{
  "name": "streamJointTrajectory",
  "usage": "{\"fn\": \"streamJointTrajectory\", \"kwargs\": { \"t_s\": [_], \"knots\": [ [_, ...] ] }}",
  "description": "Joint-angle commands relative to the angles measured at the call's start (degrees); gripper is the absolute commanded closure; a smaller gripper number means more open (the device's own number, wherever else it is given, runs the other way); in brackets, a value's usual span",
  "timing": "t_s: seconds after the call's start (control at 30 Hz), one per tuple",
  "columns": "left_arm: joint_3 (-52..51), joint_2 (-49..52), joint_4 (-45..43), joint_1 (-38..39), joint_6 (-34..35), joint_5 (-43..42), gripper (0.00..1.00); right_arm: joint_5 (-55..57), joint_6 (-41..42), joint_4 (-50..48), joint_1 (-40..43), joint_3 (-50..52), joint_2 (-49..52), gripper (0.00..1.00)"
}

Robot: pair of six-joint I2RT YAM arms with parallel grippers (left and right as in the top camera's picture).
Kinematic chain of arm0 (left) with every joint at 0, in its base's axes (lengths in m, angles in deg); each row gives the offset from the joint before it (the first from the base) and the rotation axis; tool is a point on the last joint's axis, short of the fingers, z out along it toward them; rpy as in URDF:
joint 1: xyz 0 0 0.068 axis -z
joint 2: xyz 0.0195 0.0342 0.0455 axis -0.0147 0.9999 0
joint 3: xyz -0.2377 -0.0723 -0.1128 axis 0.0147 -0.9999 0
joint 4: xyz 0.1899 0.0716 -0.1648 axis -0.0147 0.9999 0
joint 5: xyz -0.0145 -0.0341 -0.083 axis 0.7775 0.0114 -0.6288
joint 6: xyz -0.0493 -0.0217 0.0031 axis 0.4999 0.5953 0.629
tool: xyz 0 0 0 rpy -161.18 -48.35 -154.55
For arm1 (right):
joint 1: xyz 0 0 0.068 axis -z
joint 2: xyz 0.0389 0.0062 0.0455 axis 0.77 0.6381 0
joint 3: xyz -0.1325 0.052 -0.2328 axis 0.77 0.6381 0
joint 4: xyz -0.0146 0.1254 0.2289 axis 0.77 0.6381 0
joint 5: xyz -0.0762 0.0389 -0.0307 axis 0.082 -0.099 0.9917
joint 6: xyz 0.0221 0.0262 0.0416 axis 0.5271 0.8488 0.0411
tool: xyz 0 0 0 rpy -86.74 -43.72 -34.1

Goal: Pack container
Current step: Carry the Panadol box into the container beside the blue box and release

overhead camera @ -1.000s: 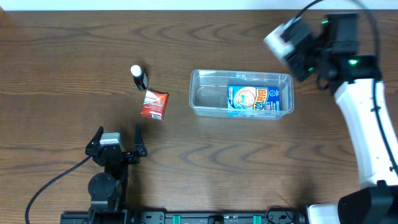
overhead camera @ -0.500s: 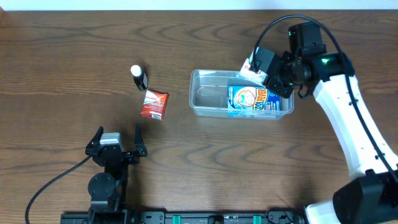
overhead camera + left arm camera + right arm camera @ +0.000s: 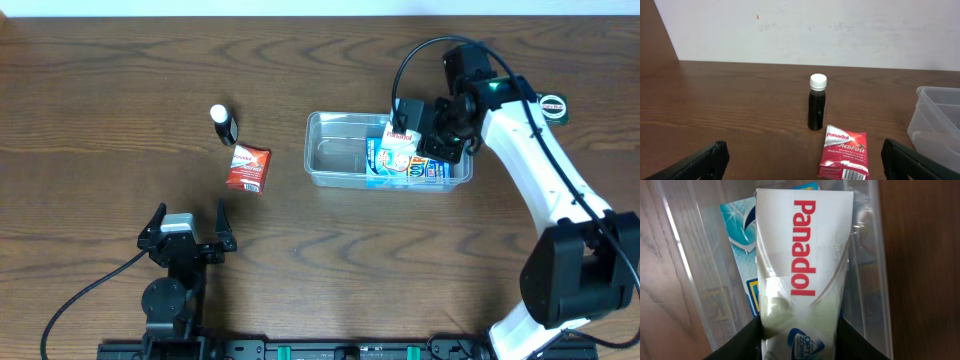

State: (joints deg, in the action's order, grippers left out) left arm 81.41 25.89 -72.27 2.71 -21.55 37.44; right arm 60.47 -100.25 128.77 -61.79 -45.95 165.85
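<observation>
The clear plastic container (image 3: 335, 160) lies at mid-table with a blue packet (image 3: 400, 166) in its right half. My right gripper (image 3: 412, 128) is shut on a white Panadol box (image 3: 401, 133) and holds it over the container's right half; in the right wrist view the box (image 3: 802, 265) hangs above the blue packet (image 3: 737, 222) and the container's wall (image 3: 687, 255). A red Panadol ActiFast packet (image 3: 247, 167) and a small dark bottle with a white cap (image 3: 224, 123) lie left of the container. My left gripper (image 3: 187, 232) is open and empty near the front edge.
In the left wrist view the bottle (image 3: 817, 102) stands upright, the red packet (image 3: 844, 152) lies in front of it, and the container's left end (image 3: 935, 120) shows at the right. A white wall runs along the table's far edge.
My right arm has swung left and down from the far right, bringing the white Panadol box over the container's right half. The left arm has not moved.
</observation>
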Motion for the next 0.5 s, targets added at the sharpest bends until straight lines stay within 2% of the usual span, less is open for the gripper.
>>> {"fn": "streamJointTrajectory", "kwargs": {
  "t_s": [0.0,0.47],
  "knots": [
    [-1.33,-0.37,1.88,-0.42,-0.35,0.09,0.02,-0.52,-3.72,0.07,0.57,-0.11,2.38,0.57],
    [-1.33,-0.37,1.88,-0.42,-0.35,0.09,0.02,-3.10,-4.44,-4.24,2.01,-0.11,7.67,0.57]
  ]
}}
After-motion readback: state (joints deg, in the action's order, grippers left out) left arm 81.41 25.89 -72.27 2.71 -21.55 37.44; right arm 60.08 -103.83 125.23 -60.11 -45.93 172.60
